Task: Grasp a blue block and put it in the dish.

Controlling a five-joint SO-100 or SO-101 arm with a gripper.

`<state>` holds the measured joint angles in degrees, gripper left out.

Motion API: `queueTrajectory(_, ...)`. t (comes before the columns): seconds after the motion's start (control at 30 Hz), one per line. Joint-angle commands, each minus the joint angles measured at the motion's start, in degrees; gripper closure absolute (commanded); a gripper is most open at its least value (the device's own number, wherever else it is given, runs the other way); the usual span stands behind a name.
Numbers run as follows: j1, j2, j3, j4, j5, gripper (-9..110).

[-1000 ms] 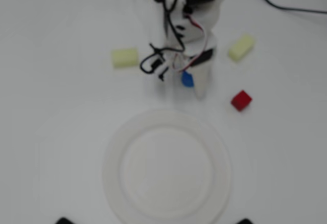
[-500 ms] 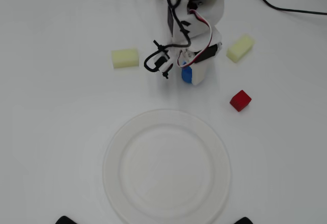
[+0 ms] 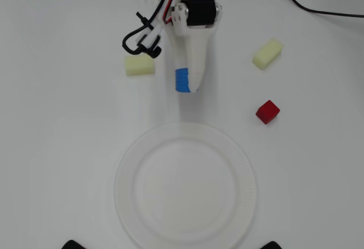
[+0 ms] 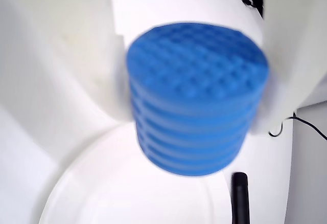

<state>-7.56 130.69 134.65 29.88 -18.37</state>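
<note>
1. As we counted overhead, we found one blue block (image 3: 181, 81), one dish (image 3: 185, 185), one red cube (image 3: 267, 111) and two yellow blocks (image 3: 139, 64).
2. The gripper (image 3: 185, 82) reached toward the dish, its fingers clamped on the blue block (image 4: 196, 98) above the table, short of the rim.

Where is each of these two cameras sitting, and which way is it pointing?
Overhead view: fixed above, looking straight down at the table; the arm enters from the top edge, holding the blue block just short of the dish.
Wrist view: rides on the arm, looking along the jaws; white fingers flank the block, with the dish below.
Shared: the gripper, block and dish.
</note>
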Motion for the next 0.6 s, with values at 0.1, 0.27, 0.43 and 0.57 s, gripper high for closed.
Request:
queueTrajectory(0.1, 4.2, -17.4, -17.0, -2.4, 1.9, 101)
queueTrajectory(0.27, 3.3, -33.5, -30.4, -2.2, 3.7, 101)
queueTrajectory(0.43, 2.1, -46.6, -40.3, -2.0, 4.8, 101)
queueTrajectory(0.57, 1.7, -52.8, -43.8, -1.9, 5.5, 101)
